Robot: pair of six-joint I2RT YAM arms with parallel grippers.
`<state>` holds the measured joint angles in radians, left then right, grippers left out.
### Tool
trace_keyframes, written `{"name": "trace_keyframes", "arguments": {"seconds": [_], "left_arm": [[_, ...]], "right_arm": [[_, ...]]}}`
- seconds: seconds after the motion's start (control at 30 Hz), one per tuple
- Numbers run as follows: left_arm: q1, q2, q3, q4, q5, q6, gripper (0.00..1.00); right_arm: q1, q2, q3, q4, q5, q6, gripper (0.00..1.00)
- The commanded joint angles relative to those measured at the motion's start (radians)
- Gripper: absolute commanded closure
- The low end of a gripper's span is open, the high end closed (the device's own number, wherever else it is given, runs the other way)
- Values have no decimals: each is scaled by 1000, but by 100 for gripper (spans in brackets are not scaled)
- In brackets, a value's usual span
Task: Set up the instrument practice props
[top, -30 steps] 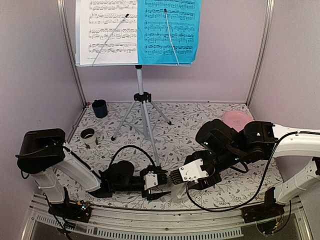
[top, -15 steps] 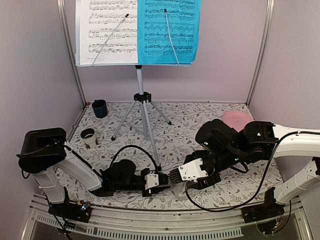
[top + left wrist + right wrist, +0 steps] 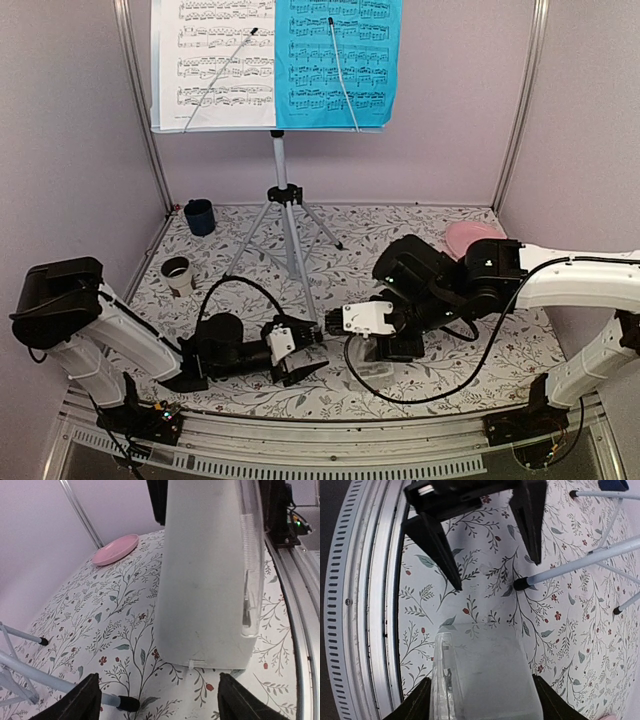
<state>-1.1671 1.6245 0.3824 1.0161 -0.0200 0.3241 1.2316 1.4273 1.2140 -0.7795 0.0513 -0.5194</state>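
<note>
The flowered surface (image 3: pixel 400 235) ran under everything. At its back middle stood the silver music stand (image 3: pixel 283 190), pole upright and three legs splayed. Its tray was almost wholly covered by paper, with only the lower lip showing, and its top ran out of the overhead view. On the tray the white music sheet (image 3: pixel 215 60) sat left and the blue music sheet (image 3: pixel 340 60) right. Their edges met, their staves ran across, and the upper part of each was cut off. A thin wire holder (image 3: pixel 340 75) lay slantwise over each.

In front of the stand, just right of its nearest foot, my right jaws pinched the white metronome (image 3: pixel 205 580) from both sides. Its long axis ran vertical, narrow end up and wide base down at the surface. I could not tell whether the base actually touched. From overhead my own right wrist hid most of it, and in my left wrist view its tip was cut off.

My left jaws were spread wide and held nothing. They sat just in front of that same foot, pointing toward the metronome but apart from it.

Right of the stand lay the pink plate (image 3: pixel 470 237), partly hidden behind my right arm. Left of the stand were a dark blue cup (image 3: pixel 199 216) by the back wall and a second cup (image 3: pixel 177 271) nearer me, whose contents were too small to make out.
</note>
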Motion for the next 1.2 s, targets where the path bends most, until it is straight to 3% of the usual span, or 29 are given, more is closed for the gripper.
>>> {"name": "trace_keyframes", "arguments": {"seconds": [0.0, 0.13, 0.33, 0.7, 0.8, 0.97, 1.03, 1.17], "left_arm": [[18, -53, -53, 100, -91, -101, 18], [19, -62, -53, 118, -129, -166, 16], [19, -71, -30, 120, -195, -241, 14], [19, -78, 56, -50, -260, -312, 14], [19, -67, 74, -66, -265, -336, 12], [16, -50, 115, -109, -287, -329, 10], [16, -53, 127, -128, -300, -320, 8], [16, -48, 166, -171, -263, -321, 3]], "right_arm": [[-65, 13, 120, 72, 78, 176, 85], [-132, 67, 196, 76, 110, 308, 84], [-161, 141, 234, 145, 190, 501, 74], [-235, 258, 279, 138, 167, 712, 70], [-235, 275, 289, 141, 159, 738, 59], [-235, 275, 290, 165, 160, 756, 22], [-235, 265, 294, 171, 158, 754, 12], [-241, 223, 295, 199, 152, 738, 0]]}}
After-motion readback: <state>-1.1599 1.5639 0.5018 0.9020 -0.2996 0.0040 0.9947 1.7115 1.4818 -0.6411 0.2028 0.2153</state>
